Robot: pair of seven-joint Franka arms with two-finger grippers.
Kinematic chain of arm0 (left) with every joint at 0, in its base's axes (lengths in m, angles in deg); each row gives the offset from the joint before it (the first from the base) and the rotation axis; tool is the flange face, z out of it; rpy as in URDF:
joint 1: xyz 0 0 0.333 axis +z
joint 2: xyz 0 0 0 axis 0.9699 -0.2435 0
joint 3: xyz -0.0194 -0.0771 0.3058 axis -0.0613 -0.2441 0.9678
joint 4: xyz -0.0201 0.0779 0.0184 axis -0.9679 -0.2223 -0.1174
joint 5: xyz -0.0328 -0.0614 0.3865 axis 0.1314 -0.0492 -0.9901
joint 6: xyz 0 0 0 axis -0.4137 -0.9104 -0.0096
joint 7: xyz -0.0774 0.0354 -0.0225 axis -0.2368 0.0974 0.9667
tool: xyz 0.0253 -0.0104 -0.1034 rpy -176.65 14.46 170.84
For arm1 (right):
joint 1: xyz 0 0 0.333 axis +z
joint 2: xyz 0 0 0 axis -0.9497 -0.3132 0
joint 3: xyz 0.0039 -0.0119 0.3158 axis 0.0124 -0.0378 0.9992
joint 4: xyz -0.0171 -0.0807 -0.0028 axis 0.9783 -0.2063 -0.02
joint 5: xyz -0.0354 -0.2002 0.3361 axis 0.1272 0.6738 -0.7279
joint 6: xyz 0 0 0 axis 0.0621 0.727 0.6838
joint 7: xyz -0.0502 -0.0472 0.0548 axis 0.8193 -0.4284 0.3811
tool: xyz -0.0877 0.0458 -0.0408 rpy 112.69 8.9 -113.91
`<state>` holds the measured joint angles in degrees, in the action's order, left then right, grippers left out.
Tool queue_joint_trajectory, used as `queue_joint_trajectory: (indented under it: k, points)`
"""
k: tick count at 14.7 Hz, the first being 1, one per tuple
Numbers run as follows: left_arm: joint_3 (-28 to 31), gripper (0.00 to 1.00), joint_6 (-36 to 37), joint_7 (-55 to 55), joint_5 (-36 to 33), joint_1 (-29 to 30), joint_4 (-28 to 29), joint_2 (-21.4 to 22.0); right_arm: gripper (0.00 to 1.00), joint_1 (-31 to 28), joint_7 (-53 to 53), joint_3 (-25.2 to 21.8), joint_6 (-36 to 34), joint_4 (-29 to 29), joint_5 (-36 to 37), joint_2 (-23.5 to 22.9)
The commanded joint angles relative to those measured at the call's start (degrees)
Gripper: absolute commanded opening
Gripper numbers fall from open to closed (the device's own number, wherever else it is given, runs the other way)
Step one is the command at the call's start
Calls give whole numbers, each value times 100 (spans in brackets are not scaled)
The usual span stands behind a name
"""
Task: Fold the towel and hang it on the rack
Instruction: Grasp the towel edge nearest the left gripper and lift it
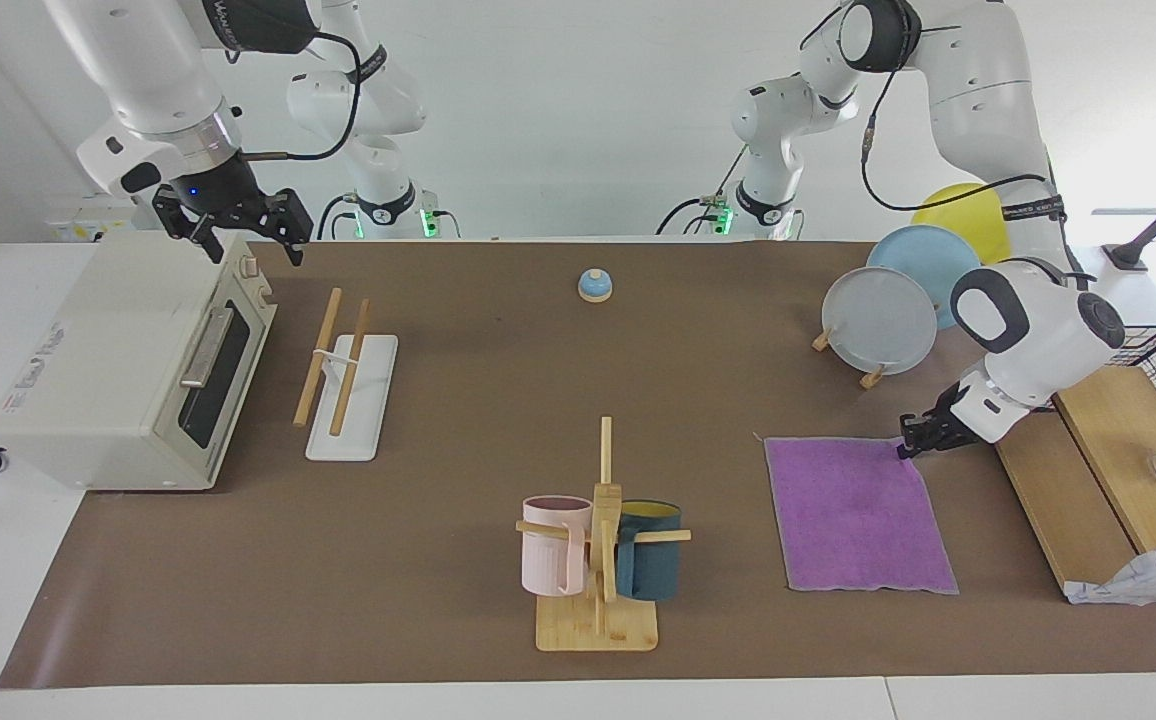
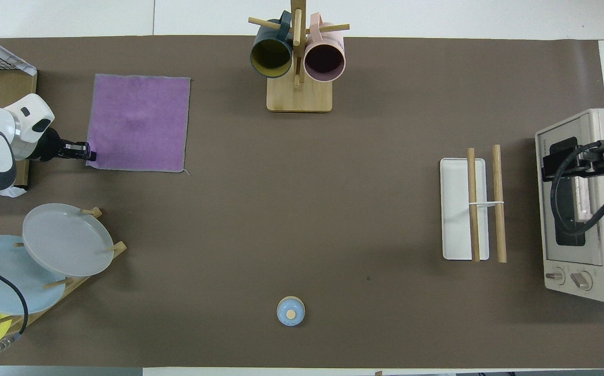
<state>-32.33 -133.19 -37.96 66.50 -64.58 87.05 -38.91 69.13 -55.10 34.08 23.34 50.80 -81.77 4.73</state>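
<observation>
Gripping towel (image 1: pixel 858 512) corner, left pincer (image 1: pixel 910 442), prob. closed

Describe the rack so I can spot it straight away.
Find the toaster oven at the right arm's end of the table; the rack stands right in front of its door. It is two long parallel light-wood rods raised over a flat white base, unlike the pegged mug tree holding two mugs.

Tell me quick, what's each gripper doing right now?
Left gripper: at the towel's corner; fingers closed on it.
Right gripper: open, empty, over the toaster oven.
</observation>
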Motion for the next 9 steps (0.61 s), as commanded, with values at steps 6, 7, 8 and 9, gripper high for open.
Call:
queue_joint_trajectory:
  k: [6,7,8,9]
  points:
    - [14,0,-7,-254,41,-428,-328,270,100,-63,79,14,-40,-35,-145,-7]
    - [14,0,19,-246,33,-516,-276,402,100,-63,79,14,-40,-35,-145,-7]
    - [14,0,46,-255,-54,-595,-232,508,100,-63,79,14,-40,-35,-145,-7]
    - [14,0,116,-263,-177,-692,-162,622,100,-63,79,14,-40,-35,-145,-7]
